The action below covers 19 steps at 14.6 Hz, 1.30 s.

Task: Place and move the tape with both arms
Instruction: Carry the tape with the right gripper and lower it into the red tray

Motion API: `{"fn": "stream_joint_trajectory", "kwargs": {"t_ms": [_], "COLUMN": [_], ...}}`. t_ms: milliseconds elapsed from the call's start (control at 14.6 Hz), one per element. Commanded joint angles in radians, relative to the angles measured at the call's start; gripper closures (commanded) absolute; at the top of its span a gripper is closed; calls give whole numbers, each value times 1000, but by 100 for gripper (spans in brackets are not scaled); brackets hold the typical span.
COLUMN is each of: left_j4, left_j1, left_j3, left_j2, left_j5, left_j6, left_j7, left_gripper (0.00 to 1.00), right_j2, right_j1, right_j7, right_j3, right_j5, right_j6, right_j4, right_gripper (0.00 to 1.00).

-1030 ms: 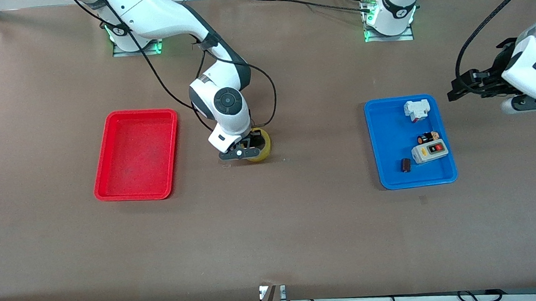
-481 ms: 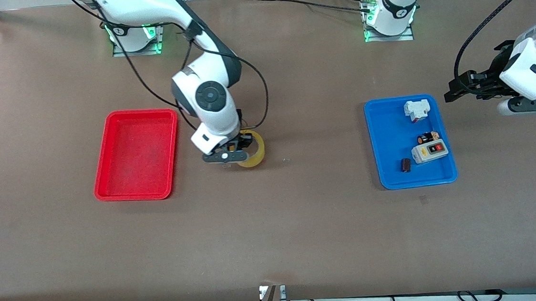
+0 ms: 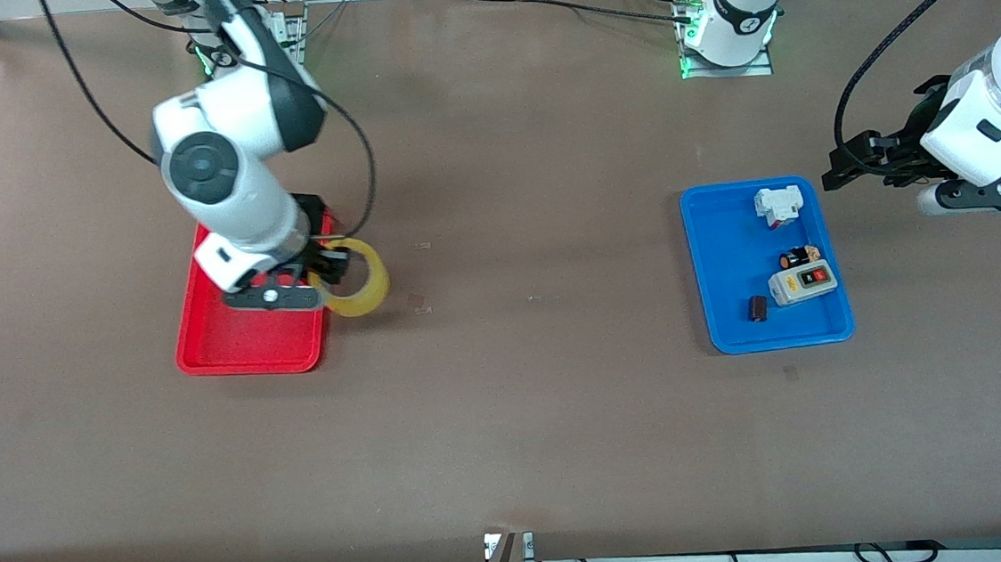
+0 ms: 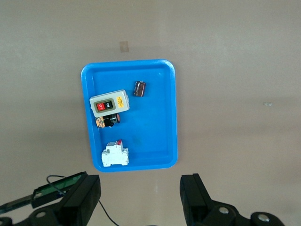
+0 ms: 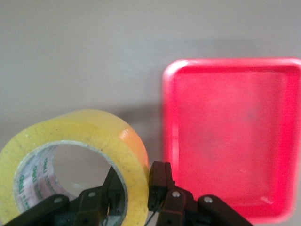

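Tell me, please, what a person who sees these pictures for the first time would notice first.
First, the yellow tape roll, held up in the shut jaws of the right gripper above the edge of the red tray at the right arm's end of the table. Next, the blue tray toward the left arm's end, holding a grey switch box and other small parts. The left gripper waits open beside it.

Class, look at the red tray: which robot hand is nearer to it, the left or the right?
Right. The right hand, shut on the tape roll, hangs over the red tray's edge. The left hand waits open above the table near the blue tray.
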Motion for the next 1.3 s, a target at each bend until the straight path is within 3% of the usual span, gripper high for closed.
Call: {"fn": "stream_joint_trajectory", "kwargs": {"t_ms": [0,206,412,1236], "left_j4": [-25,-35,-32,-24], "left_j1": [-8,-2,-2,30], "left_j3": [-2,-24,-24,-19], "left_j2": [-16,-19,-21,-41], "left_j5": [31,52,52,48], "left_j6": [4,7,-6,-6], "left_j7": [25,24,25,10], "left_gripper": [0,0,0,0], "right_j2": [-136,-151,-139,99], "right_j1": [-68,-154,-252,-329], "right_j7": [-96,-199,-315,-402], "right_j3": [12,11,11,11], "right_j5": [6,5,5,5], "right_j6": [43,81,205,465], "right_j4": [-187,-275,-362,-387], "right_gripper": [100,99,99,93]}}
